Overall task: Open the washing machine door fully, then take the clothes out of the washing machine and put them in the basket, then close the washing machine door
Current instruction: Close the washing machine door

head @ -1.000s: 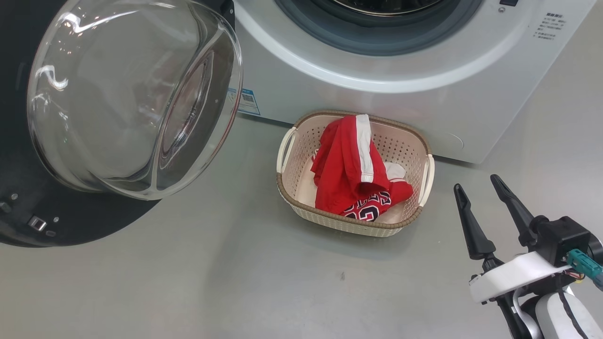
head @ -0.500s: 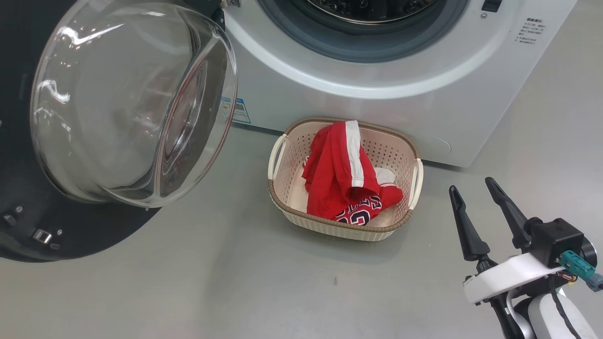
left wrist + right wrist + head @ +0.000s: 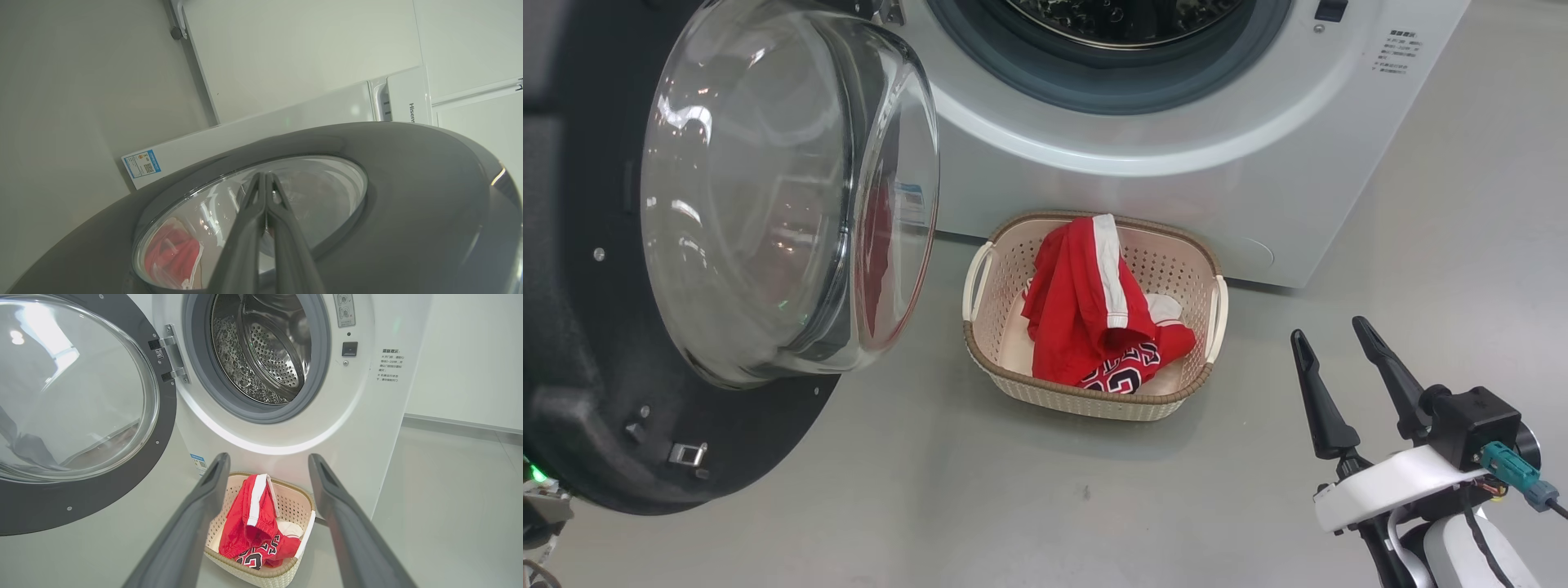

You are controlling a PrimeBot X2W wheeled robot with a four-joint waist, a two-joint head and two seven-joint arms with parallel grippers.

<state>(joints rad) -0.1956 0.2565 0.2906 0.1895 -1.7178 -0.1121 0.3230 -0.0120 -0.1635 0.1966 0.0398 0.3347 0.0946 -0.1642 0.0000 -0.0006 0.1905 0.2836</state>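
Glossy blk-rimmed door (image 3: pixel 572 367) w/ bulging glass, now nearer perforated basket (image 3: pixel 1094 402).

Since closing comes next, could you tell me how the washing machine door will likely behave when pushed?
The washing machine door hangs on a side hinge, so it should swing stiffly rather than flex. Its glass bowl looks smooth and curved; a push there may well slip.

The left gripper (image 3: pixel 264 181) rises from six o'clock, its two dark fingers pressed together. Their tips lie over the glass centre of the washing machine door (image 3: pixel 408 196); whether they touch it cannot be told. Red clothes (image 3: pixel 173 255) show through the glass at seven o'clock. Beyond the dark rim, the white washing machine (image 3: pixel 286 118) carries a blue label (image 3: pixel 141 163) at nine o'clock.
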